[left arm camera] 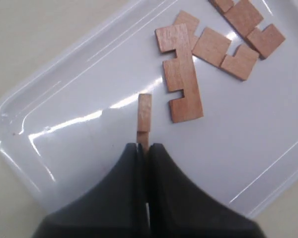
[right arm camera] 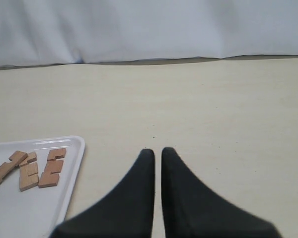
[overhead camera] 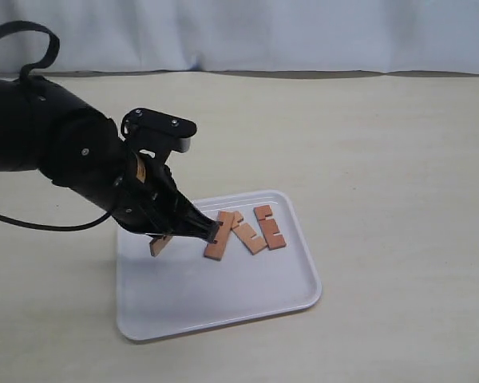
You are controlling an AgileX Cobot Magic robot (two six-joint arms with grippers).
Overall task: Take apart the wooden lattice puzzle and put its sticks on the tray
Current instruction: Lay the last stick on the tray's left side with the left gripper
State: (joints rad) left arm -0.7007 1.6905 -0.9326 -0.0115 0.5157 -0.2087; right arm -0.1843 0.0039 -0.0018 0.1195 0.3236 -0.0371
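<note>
No joined lattice shows; the puzzle is in separate reddish-brown notched sticks. Three sticks [overhead camera: 248, 234] lie flat on the far right part of the white tray [overhead camera: 223, 319]. My left gripper [overhead camera: 166, 237] hangs over the tray's left half, shut on the fourth stick [left arm camera: 144, 114], which sticks out edge-on past the fingertips, just above the tray floor [left arm camera: 79, 148]. The nearest lying stick [left arm camera: 181, 74] is close beside the held one. My right gripper [right arm camera: 154, 150] is shut and holds nothing, over bare table to the right of the tray [right arm camera: 77, 148].
The tray sits on a pale beige table [overhead camera: 383, 144]. A white cloth backdrop [overhead camera: 303, 32] hangs along the table's far edge. The black left arm [overhead camera: 48, 136] and its cable reach in from the left.
</note>
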